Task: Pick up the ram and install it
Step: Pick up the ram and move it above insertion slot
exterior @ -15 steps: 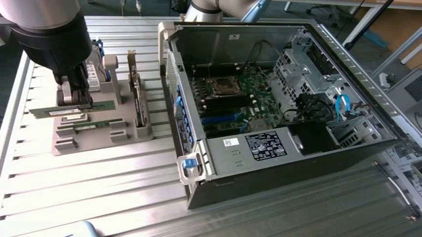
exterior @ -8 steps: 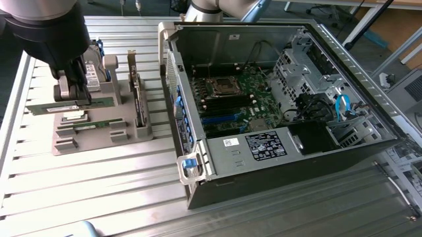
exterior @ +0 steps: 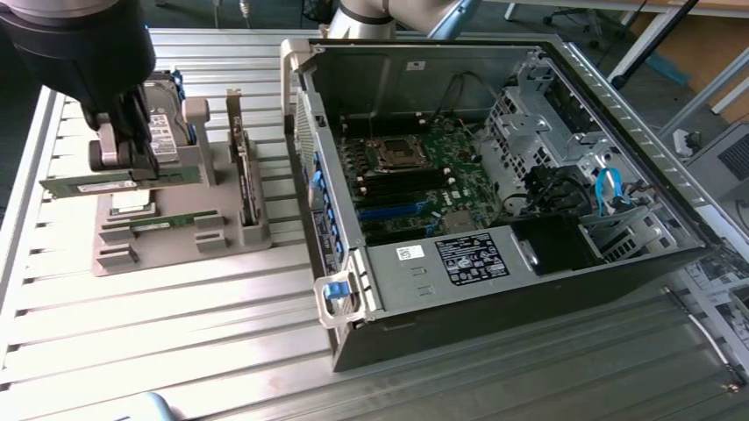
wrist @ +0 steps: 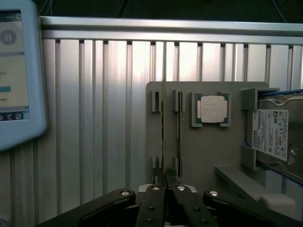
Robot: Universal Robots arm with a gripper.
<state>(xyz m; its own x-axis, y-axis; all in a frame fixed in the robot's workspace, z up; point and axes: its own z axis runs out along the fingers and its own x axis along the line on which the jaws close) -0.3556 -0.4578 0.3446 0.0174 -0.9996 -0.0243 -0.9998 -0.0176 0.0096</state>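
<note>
Claw (exterior: 129,171) (wrist: 164,178) clenched on the ram (exterior: 70,186) (wrist: 163,127), pinched mid-length, stick on edge. It looks clear of its slot in the grey holder (exterior: 164,247) (wrist: 203,151) right under the claw. Second stick (exterior: 164,220) (wrist: 178,132) sits in the neighbouring slot, CPU (wrist: 211,109) and hard drive (wrist: 272,135) just beyond. Open PC case (exterior: 468,298) stands well off from the claw, motherboard (exterior: 433,167) exposed. Step: pick looks done, install not. Seating calls for the edge squared to a free slot. Drive label and case sticker (exterior: 474,259) have print, unreadable.
</note>
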